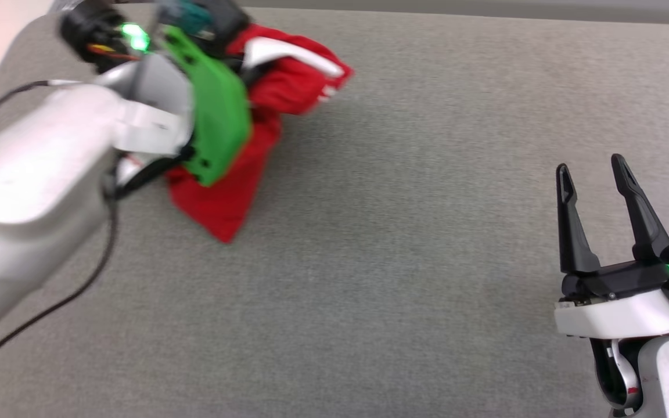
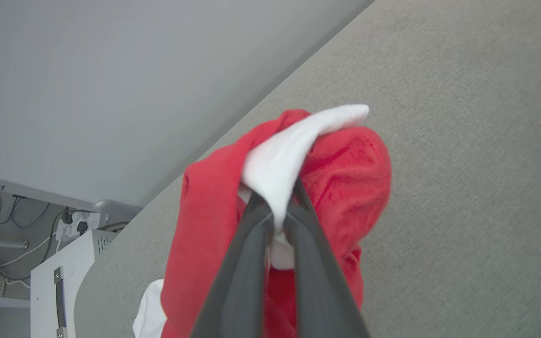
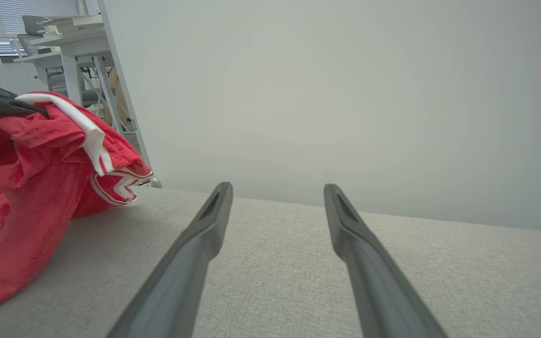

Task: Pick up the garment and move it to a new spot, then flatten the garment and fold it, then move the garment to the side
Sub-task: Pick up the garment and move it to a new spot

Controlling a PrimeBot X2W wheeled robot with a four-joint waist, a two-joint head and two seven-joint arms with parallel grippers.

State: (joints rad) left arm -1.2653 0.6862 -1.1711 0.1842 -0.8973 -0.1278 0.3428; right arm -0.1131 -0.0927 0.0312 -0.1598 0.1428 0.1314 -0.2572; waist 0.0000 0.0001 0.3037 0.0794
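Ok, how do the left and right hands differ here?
The left hand is shut, pinching a white fold of the red jersey; the right hand is open and empty. The left hand is up at the far left with the jersey hanging from it; the right hand is at the near right, well clear of the jersey. Both have two long dark fingers.

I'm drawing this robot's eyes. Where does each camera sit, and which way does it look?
Head view: on the head, looking forward and down at the grey surface; shows the pale left forearm and open right end effector.
Left wrist view: on the left wrist, looking along the left end effector, shut on the garment.
Right wrist view: on the right wrist, looking along its open fingers across the surface toward a pale wall.
Shared: head and right wrist views both show the garment and right end effector.
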